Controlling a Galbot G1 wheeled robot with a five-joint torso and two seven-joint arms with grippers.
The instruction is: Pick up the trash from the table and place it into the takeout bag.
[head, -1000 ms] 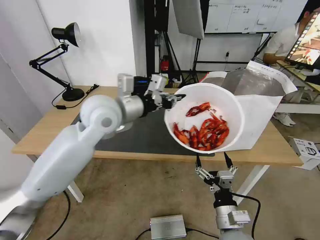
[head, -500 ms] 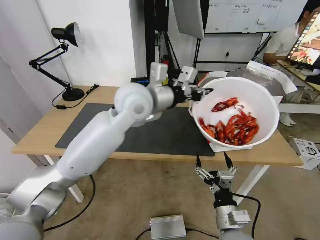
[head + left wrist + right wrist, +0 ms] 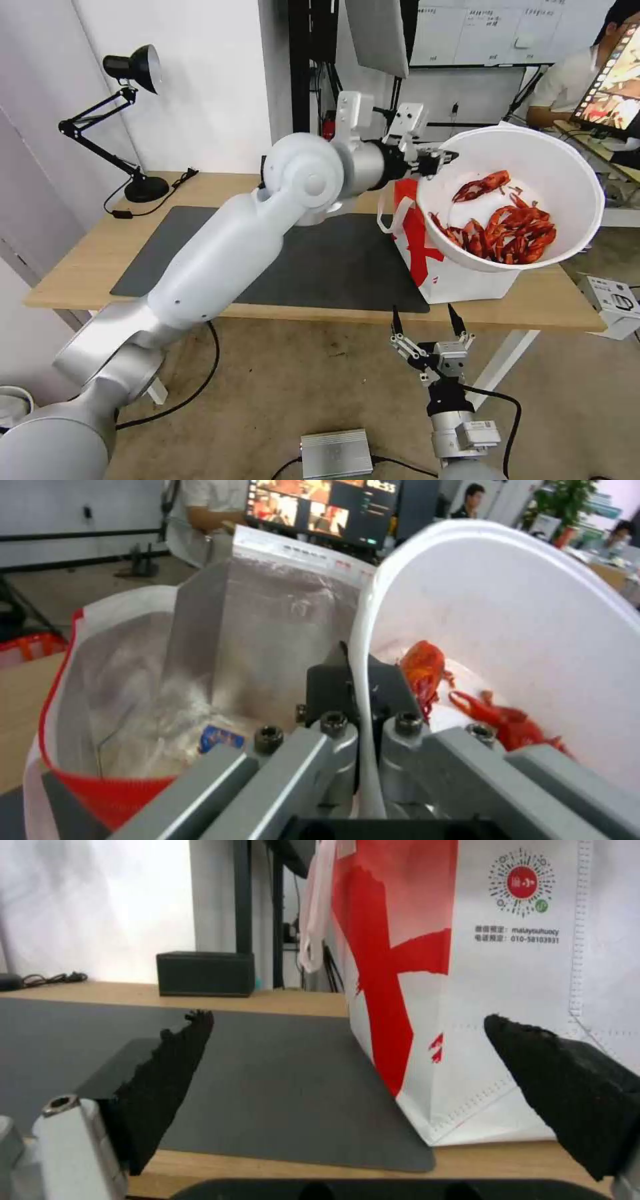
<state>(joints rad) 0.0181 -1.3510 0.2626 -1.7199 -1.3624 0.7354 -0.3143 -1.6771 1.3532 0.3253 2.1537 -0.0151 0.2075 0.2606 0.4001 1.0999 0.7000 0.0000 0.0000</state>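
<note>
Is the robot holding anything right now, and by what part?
Left gripper pinches the bowl by its rim; right gripper holds nothing.

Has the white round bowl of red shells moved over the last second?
Yes. The white round bowl of red shells, gripped by the left gripper, went rightward and up, from over the dark grey mat to the takeout bag.

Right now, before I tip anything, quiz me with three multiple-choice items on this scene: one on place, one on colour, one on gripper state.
1. Where is the white bowl?
A. flat on the mat
B. held up over the takeout bag
C. on the floor

2. What colour are the shells?
A. red
B. green
C. blue

3. The right gripper is:
A. open
B. shut on a napkin
C. shut on the bag

Answers: B, the left gripper pinches its rim above the bag; A, plainly red; A, fingers spread, nothing between.
</note>
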